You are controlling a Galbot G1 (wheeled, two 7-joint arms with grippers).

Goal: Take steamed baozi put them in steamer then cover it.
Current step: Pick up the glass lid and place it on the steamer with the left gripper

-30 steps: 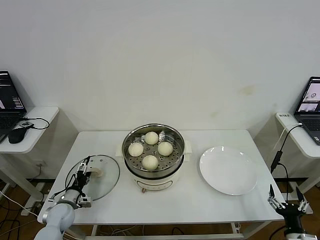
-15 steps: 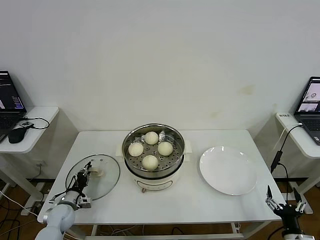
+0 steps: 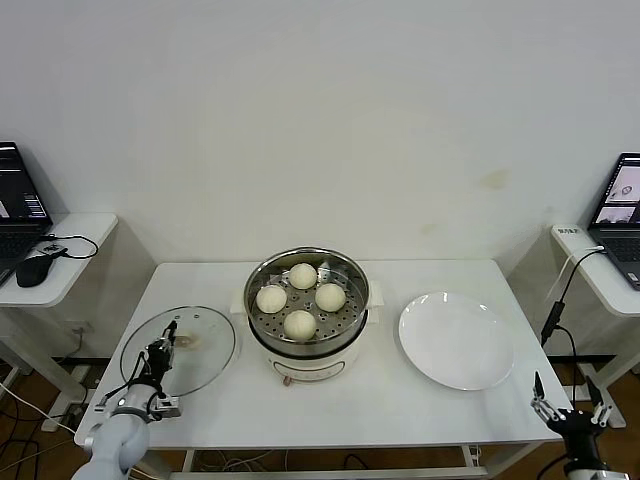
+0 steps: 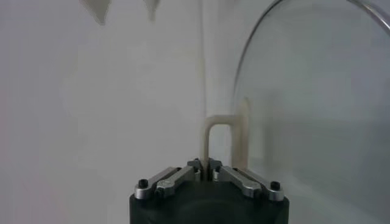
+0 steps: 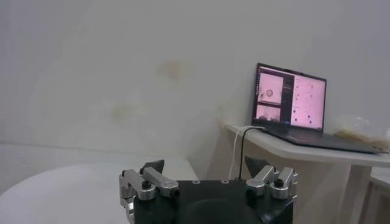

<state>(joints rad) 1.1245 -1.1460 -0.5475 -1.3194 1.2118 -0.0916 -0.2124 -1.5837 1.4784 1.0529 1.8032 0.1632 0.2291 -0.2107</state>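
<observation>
Four cream-white baozi sit in the shiny perforated steamer on its cream pot base at the table's middle. The glass cover is at the table's left, tilted, its near-left edge raised. My left gripper is shut on the cover's cream bar handle. In the left wrist view the fingers of the left gripper pinch the handle, with the glass of the cover beside it. My right gripper hangs open and empty off the table's front right corner; it also shows in the right wrist view.
A flat white plate lies to the right of the steamer. Side desks with laptops stand at both sides, left and right; the right one shows in the right wrist view. A black mouse lies on the left desk.
The cover has tipped up and shifted a little to the left in my left gripper. My right gripper has sunk slightly.
</observation>
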